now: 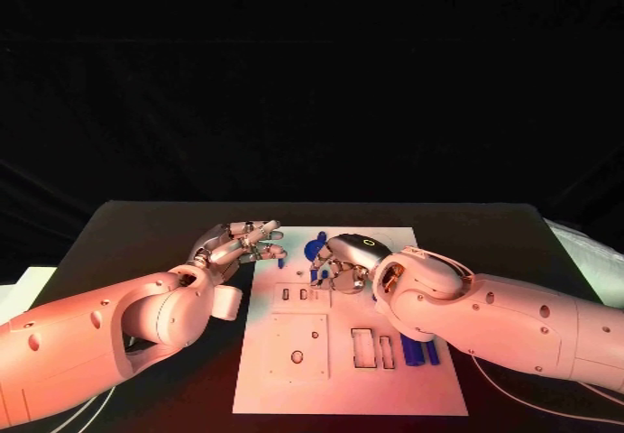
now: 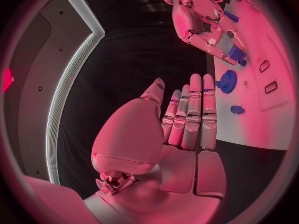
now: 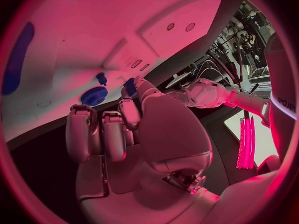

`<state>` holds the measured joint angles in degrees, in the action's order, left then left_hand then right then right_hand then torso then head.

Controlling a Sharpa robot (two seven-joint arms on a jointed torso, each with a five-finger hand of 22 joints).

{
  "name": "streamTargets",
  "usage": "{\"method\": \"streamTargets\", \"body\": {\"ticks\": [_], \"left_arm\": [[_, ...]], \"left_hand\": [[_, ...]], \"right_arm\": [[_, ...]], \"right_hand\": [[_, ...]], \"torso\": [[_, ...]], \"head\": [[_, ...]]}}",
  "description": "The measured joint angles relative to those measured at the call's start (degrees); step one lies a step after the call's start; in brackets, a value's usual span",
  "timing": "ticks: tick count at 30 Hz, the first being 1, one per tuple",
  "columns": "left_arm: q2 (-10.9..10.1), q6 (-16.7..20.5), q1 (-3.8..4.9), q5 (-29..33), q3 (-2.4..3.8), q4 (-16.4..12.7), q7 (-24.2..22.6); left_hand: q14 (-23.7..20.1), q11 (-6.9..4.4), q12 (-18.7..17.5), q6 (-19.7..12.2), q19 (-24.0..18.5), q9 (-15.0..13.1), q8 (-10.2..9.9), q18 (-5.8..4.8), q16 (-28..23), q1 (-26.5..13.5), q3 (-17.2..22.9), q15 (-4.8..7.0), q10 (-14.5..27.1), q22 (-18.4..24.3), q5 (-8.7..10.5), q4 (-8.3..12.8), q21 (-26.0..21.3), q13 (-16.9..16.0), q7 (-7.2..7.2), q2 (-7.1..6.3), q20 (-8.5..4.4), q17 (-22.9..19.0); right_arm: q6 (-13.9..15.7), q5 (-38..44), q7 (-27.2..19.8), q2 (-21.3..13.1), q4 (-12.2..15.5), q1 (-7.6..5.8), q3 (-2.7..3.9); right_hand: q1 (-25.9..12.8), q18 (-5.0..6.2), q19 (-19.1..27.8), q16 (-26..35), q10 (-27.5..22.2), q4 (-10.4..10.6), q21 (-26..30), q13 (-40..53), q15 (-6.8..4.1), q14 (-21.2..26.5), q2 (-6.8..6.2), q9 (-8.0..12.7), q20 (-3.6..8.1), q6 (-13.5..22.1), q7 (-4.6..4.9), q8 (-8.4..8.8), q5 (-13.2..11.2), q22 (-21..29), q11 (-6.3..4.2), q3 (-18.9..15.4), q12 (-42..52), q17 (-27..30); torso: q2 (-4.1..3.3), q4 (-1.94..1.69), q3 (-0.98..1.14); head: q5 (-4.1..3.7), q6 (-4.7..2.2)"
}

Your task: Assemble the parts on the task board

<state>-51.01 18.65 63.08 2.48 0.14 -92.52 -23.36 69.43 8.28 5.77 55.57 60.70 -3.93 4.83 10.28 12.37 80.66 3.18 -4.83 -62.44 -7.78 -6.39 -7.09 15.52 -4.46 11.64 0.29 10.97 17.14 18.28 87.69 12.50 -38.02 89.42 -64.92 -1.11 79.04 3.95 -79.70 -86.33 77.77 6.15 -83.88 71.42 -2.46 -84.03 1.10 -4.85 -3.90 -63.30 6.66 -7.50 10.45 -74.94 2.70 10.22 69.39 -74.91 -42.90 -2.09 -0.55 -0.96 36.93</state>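
Observation:
The white task board lies in the middle of the black table. A blue gear sits near the board's far edge, also visible as the gear and the gear, with a small blue peg close by. My right hand hovers over the far middle of the board, fingers curled, and pinches a small blue part at its thumb tip. My left hand reaches over the board's far left corner with its fingers stretched out flat, holding nothing.
Several long blue parts lie at the board's right edge under my right forearm. Rectangular slots and round holes mark the near half of the board. Bare black table surrounds the board.

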Motion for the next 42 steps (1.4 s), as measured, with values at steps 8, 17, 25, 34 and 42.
{"method": "streamTargets", "body": {"ticks": [8, 17, 25, 34, 42], "left_arm": [[-0.1, 0.0, 0.01, 0.0, 0.00, -0.3, 0.0], [-0.1, 0.0, 0.01, 0.0, 0.00, -0.4, 0.0], [-0.1, 0.0, 0.01, 0.0, 0.00, -0.4, 0.0], [-0.1, 0.0, 0.01, 0.0, 0.00, -0.4, 0.0], [-0.2, 0.0, 0.00, 0.0, 0.00, -0.5, 0.0]], "left_hand": [[0.0, 0.00, 0.0, 0.0, 0.0, 0.0, 0.0, 0.00, -0.2, 0.0, 0.0, 0.00, 0.0, 0.0, 0.00, 0.0, 0.0, 0.0, 0.00, 0.00, 0.00, 0.1], [0.0, 0.00, 0.0, 0.0, 0.0, 0.0, 0.0, 0.00, -0.2, 0.0, 0.0, 0.00, 0.0, 0.0, 0.00, 0.0, 0.0, 0.0, 0.00, 0.00, 0.00, 0.1], [0.0, 0.00, 0.0, 0.0, 0.0, 0.0, 0.0, 0.00, -0.2, 0.0, 0.0, 0.00, 0.0, 0.0, 0.00, 0.0, 0.0, 0.0, 0.00, 0.00, 0.00, 0.1], [0.0, 0.00, 0.0, 0.0, 0.0, 0.0, 0.0, 0.01, -0.2, 0.0, 0.0, 0.00, 0.0, 0.0, 0.00, 0.0, 0.0, 0.0, 0.00, 0.00, 0.00, 0.1], [0.0, 0.00, 0.0, 0.0, 0.0, 0.0, 0.0, 0.00, -0.2, 0.0, 0.0, 0.00, 0.0, 0.0, 0.00, 0.0, 0.0, 0.0, 0.00, 0.00, 0.00, 0.1]], "right_arm": [[-1.9, 2.4, 1.1, 1.5, -0.6, 1.53, -0.19], [-2.7, 4.0, 1.7, 1.7, -0.8, 1.89, -0.11], [-3.0, 5.0, 1.8, 1.4, -0.5, 1.91, -0.07], [-3.3, 5.6, 1.9, 1.2, -0.4, 1.92, -0.03], [-3.6, 5.8, 2.0, 1.3, -0.4, 1.88, -0.04]], "right_hand": [[-0.2, 0.00, 0.0, 0.0, 0.1, -0.1, 0.0, -0.4, 0.00, 0.0, -0.21, 0.0, 0.00, 0.0, -0.04, 0.13, 0.2, 0.0, -0.09, 0.1, -0.3, 0.0], [-0.2, 0.00, 0.0, 0.0, -0.1, -0.1, 0.0, -0.5, 0.01, 0.0, -0.22, 0.0, 0.00, 0.0, 0.03, 0.31, 0.2, 0.0, -0.29, 0.1, -0.3, 0.0], [-0.2, 0.00, 0.0, 0.0, -0.1, -0.1, 0.0, -0.5, 0.01, 0.0, -0.23, 0.0, 0.00, 0.0, 0.04, 0.30, 0.2, 0.0, -0.29, 0.1, -0.3, 0.0], [-1.0, 0.00, 0.0, 0.3, -0.1, -0.3, 0.0, -3.3, 0.00, 0.0, -1.26, -0.4, -0.01, -0.1, -0.05, 0.30, 0.2, 0.0, -1.56, -0.2, -3.8, 0.0], [-1.8, 0.00, 0.0, 0.3, -0.6, -0.2, 0.0, -4.1, 0.00, 0.0, -2.51, -0.5, -0.03, -0.5, -0.41, 0.98, 0.2, 0.1, -1.29, -0.6, -4.9, 0.0]], "torso": [[-0.03, 0.04, 0.14], [-0.03, 0.08, 0.19], [-0.02, 0.05, 0.21], [-0.01, 0.03, 0.17], [-0.02, 0.03, 0.14]], "head": [[0.39, 0.29], [0.58, 0.59], [0.73, 0.76], [0.83, 0.82], [0.80, 0.89]]}}
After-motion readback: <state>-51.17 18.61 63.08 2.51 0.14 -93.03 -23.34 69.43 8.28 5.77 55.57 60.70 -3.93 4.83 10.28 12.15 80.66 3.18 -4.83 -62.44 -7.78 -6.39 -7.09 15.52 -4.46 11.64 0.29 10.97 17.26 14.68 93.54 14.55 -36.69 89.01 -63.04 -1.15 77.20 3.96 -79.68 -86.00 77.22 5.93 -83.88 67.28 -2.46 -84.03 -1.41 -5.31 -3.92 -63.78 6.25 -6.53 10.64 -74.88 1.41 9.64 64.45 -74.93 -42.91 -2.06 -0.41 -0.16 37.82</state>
